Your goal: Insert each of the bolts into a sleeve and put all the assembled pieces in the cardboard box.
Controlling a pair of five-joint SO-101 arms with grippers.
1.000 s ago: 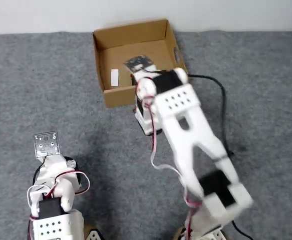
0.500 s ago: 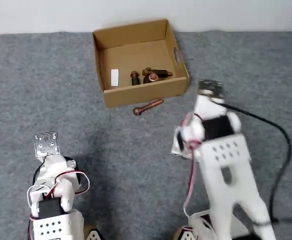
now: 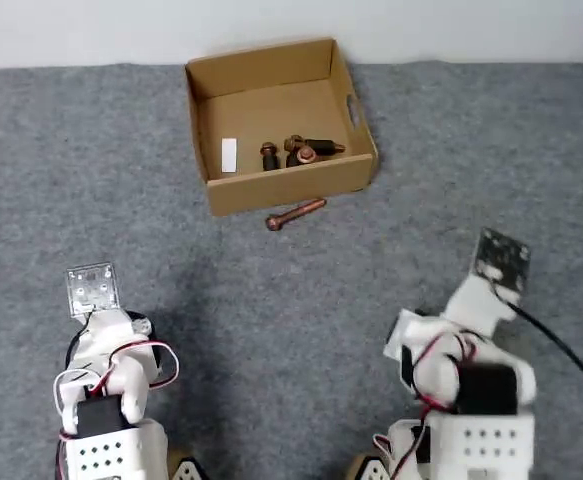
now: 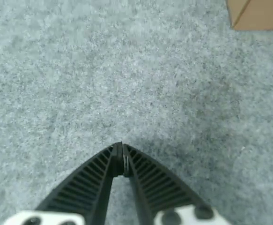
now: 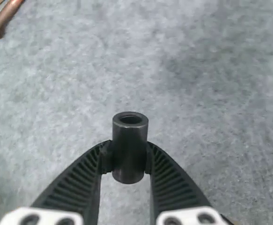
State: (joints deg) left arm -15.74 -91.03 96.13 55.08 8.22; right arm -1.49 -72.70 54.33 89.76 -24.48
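Two arms at the near edge of a grey carpet (image 3: 221, 300), seen from above.

My right pincer (image 5: 128, 157) is clamped on a dark sleeve (image 5: 130, 133). The open bore end sticks out past my fingertips, over bare carpet at near right. My left pincer (image 4: 120, 152) is pressed together w/ nothing in it, low over the carpet at near left.

One copper bolt (image 3: 294, 213) lies loose on the carpet, just beside the near wall of the cardboard box (image 3: 271, 192), well apart from both pincers.

Risks, as I judge them:
- The bolt sits so close to the box wall that fingers coming down may hit cardboard, or nudge the bolt & roll it.
- I grip the sleeve only at its back part, so an off-axis push from the bolt could tilt it or pop it out.

The box sits at far centre w/ its top open. Inside is a cluster of assembled pieces (image 3: 299, 150), copper heads in dark sleeves, toward its near right side. The count is unclear, prob. 2 or 3. There is also a small white label (image 3: 229, 154) on the box floor at left.
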